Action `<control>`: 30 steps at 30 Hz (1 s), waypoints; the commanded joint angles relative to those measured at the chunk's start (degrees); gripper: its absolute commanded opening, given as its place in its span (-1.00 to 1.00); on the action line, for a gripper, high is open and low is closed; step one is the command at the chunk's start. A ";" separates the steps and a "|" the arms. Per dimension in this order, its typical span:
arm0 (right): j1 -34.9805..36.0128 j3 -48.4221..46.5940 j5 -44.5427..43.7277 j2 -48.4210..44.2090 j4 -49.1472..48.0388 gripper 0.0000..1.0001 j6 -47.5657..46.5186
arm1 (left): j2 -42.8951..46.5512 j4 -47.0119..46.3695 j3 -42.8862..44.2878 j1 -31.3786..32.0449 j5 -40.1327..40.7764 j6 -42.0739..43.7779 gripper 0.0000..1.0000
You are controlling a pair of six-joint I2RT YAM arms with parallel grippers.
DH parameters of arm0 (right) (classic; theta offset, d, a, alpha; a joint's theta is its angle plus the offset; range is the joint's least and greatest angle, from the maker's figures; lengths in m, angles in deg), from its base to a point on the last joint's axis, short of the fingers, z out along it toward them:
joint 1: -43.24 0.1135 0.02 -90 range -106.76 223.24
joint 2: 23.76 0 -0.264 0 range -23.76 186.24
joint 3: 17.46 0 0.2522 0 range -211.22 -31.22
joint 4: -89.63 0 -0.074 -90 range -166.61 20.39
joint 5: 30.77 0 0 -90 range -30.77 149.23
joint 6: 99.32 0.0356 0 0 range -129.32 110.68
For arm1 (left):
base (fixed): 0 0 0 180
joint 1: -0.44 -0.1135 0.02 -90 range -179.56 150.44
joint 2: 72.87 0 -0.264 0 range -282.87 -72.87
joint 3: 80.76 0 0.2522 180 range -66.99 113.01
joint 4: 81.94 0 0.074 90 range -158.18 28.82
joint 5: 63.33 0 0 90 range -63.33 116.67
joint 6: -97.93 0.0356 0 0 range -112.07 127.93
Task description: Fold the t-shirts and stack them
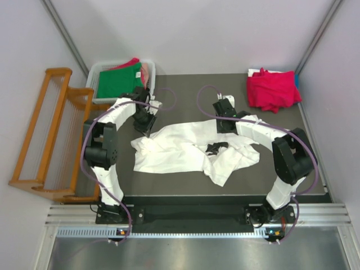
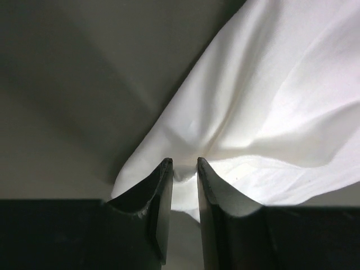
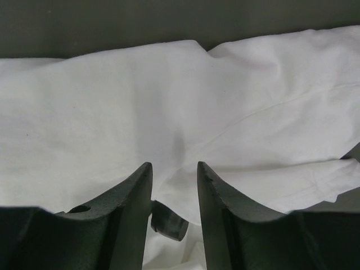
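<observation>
A white t-shirt (image 1: 180, 149) lies crumpled across the middle of the dark table. My left gripper (image 1: 145, 130) is at its upper left corner. In the left wrist view the left gripper (image 2: 184, 161) has its jaws nearly together, holding nothing over the white t-shirt (image 2: 253, 107). My right gripper (image 1: 224, 127) is at the shirt's upper right edge. In the right wrist view the right gripper (image 3: 174, 164) is partly open above the white cloth (image 3: 169, 101), with nothing between its fingers. A small black patch (image 1: 216, 148) lies on the shirt.
A pile of red t-shirts (image 1: 273, 90) lies at the back right of the table. A clear bin (image 1: 95, 76) holding green and red shirts stands at the back left. A wooden rack (image 1: 48, 135) stands left of the table.
</observation>
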 commanded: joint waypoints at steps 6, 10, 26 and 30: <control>0.41 -1.81 -2.13 -1.64 -0.94 -0.24 -0.67 | 16.22 13.59 3.60 -0.04 -2.76 3.15 -0.35; 0.41 -2.52 -2.04 -0.94 -0.94 -0.24 -0.67 | 21.05 16.41 -1.68 -0.04 -3.64 4.64 -0.33; 0.06 -4.63 -3.09 0.38 -0.33 -0.19 -1.20 | 19.04 8.24 -9.69 2.85 1.72 2.80 0.15; -0.20 -5.77 -2.74 3.36 0.37 -0.05 -0.94 | 18.69 9.56 -8.46 6.72 1.81 0.96 0.16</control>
